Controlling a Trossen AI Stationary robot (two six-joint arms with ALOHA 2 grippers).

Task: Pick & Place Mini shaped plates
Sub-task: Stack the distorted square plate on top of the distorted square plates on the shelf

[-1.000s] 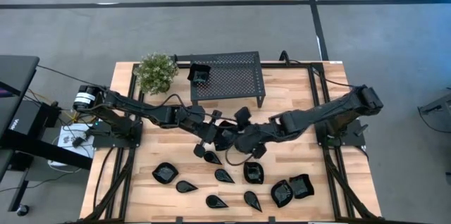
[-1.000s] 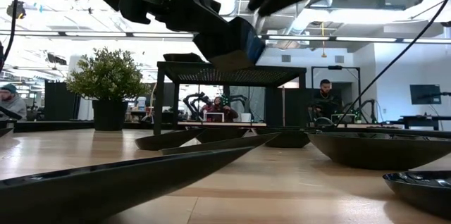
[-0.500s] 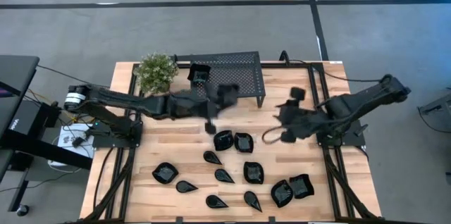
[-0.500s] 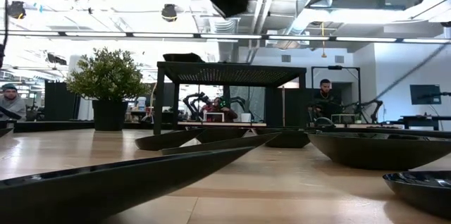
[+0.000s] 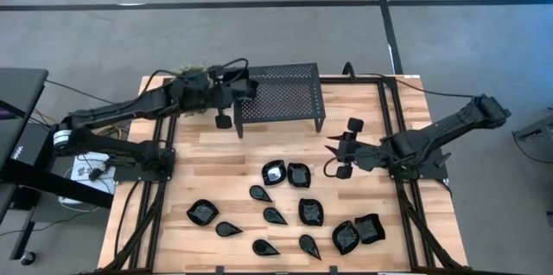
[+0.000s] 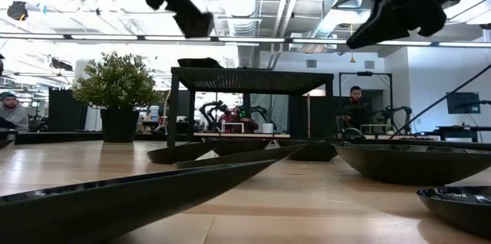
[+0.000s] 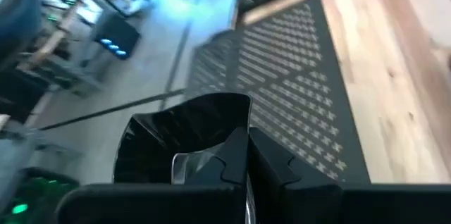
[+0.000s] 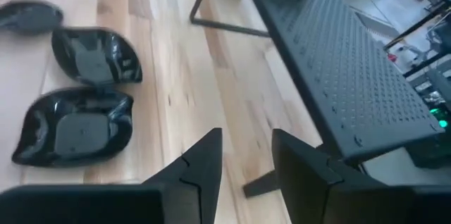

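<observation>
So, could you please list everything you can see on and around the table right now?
Table: one, light wood, under everything.
Stand: one, black perforated metal, at the table's far edge.
Plant: one, green in a dark pot, beside the stand.
Mini plates: eleven, glossy black, scattered over the near half of the table.
Held plate: one, black and squarish, above the stand's end nearest the plant.
People: at least two, in the room behind the table.
Left gripper: black, jaws shut on the held plate.
Right gripper: black, jaws open and empty, above bare table between the stand and the plates.
</observation>
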